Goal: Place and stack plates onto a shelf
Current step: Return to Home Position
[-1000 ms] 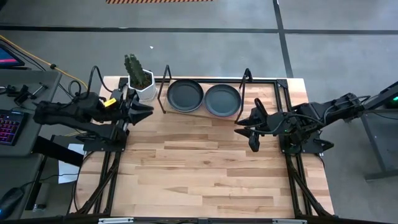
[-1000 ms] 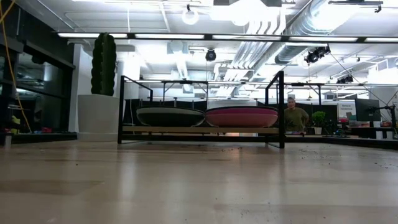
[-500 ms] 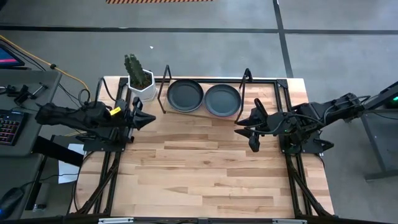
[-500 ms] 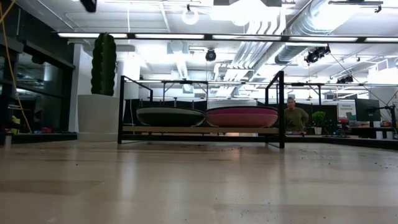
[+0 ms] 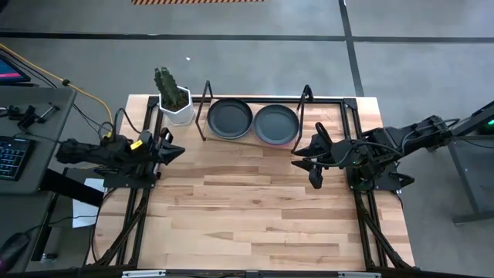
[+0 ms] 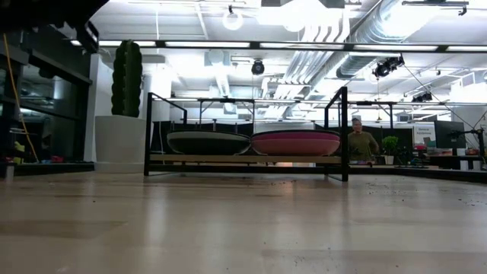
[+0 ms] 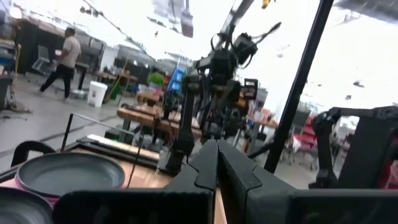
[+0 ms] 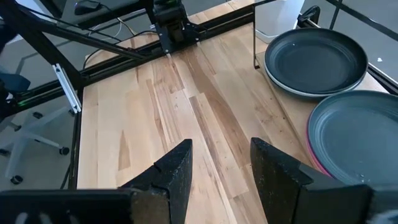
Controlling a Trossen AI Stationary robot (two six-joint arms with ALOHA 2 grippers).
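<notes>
**Fig. Late stage of the job; stacking looks done, arms clear of the load.**

- **Plates:** You see them all on the shelf (image 6: 243, 159), which stands at the far side of the desk (image 5: 255, 208).
  - They sit in two piles side by side on its board, touching or nearly so.
  - Left stack (image 5: 230, 119) has a dark plate on top, w/ a pale rim showing under it in the right wrist view.
  - Right stack (image 5: 276, 123) also has a dark plate on top, w/ magenta and pink edges below it.
  - The no. of plates per stack can't be counted from these views.
  - No plate shows on the bare desk boards, so by the look of it none is left to place.
- **Left gripper** (image 5: 179, 150): It hangs over the desk's left edge, well apart from the shelf. Its fingers are closed tip to tip, w/ nothing between them.
- **Right gripper** (image 5: 299, 158): It hangs just in front of the shelf's right end. Its fingers are spread, w/ only desk boards visible through the gap, so it carries nothing.
- **Other items:** A potted cactus (image 5: 174, 96) stands just beside the shelf's left end. A person (image 6: 361, 141) is in the room beyond, far from the desk.
- **Remaining (est.):** Only parking the arms. You'd have no further plate work here.
</notes>
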